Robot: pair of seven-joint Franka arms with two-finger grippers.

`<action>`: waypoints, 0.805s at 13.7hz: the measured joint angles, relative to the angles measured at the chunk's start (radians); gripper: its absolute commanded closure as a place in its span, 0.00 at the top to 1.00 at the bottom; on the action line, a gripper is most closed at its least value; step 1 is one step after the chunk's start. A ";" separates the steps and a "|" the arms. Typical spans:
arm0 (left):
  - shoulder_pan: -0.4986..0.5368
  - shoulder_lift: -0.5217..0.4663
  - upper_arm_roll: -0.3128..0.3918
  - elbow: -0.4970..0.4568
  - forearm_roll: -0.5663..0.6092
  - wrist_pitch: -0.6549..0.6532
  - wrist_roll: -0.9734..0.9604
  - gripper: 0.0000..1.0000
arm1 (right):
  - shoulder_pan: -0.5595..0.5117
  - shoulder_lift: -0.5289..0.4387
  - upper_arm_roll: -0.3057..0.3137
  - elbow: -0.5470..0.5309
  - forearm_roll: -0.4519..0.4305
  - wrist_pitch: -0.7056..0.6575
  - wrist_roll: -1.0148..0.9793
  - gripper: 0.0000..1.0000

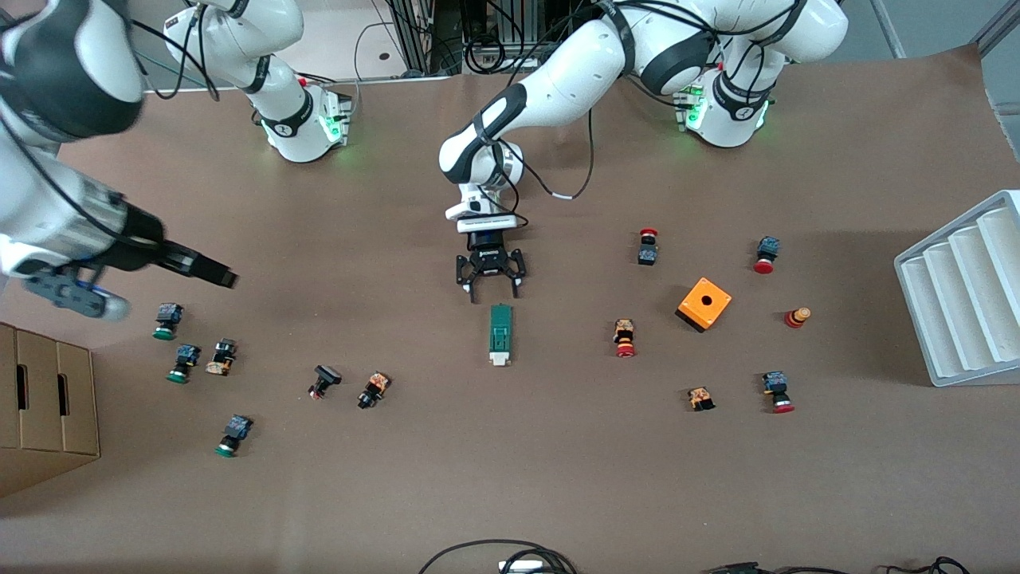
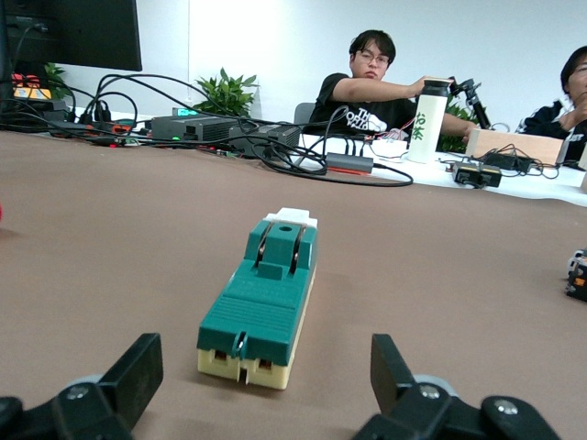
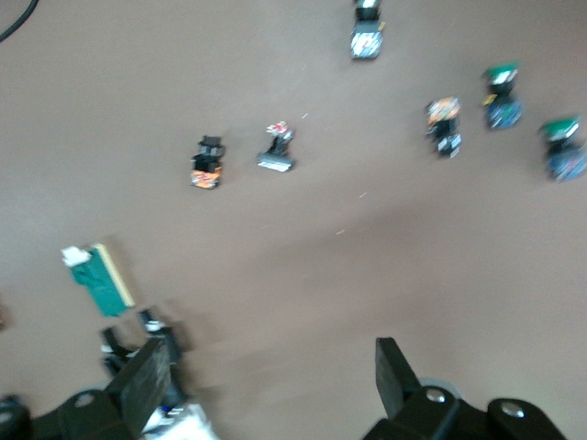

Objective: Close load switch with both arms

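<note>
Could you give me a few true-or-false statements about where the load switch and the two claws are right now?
1. The load switch lies on the table, held by no claw. True.
2. The left claw is shut on the load switch. False: it is open, just short of the switch's green end.
3. The right claw is open, up over the table's right-arm end. True.
4. The orange box sits on top of the load switch. False: it stands apart, toward the left arm's end.

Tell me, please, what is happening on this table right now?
One of the two robot arms is at a green load switch that lies on the table among scattered push buttons. The left gripper is open, just at the switch's end and not touching it. The right gripper is open too, in the air over the right arm's end of the table, holding nothing.
</note>
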 measured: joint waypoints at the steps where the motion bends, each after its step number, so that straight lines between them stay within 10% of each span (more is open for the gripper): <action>1: -0.001 -0.015 -0.002 0.002 -0.033 0.000 0.042 1.00 | -0.046 -0.027 0.000 -0.014 -0.023 -0.003 -0.117 1.00; 6: 0.000 -0.092 -0.005 0.005 -0.113 0.013 0.143 1.00 | -0.234 -0.114 -0.001 -0.081 -0.104 0.063 -0.599 1.00; 11: -0.001 -0.167 -0.012 0.006 -0.237 0.032 0.293 1.00 | -0.234 -0.133 0.009 -0.138 -0.123 0.125 -0.646 1.00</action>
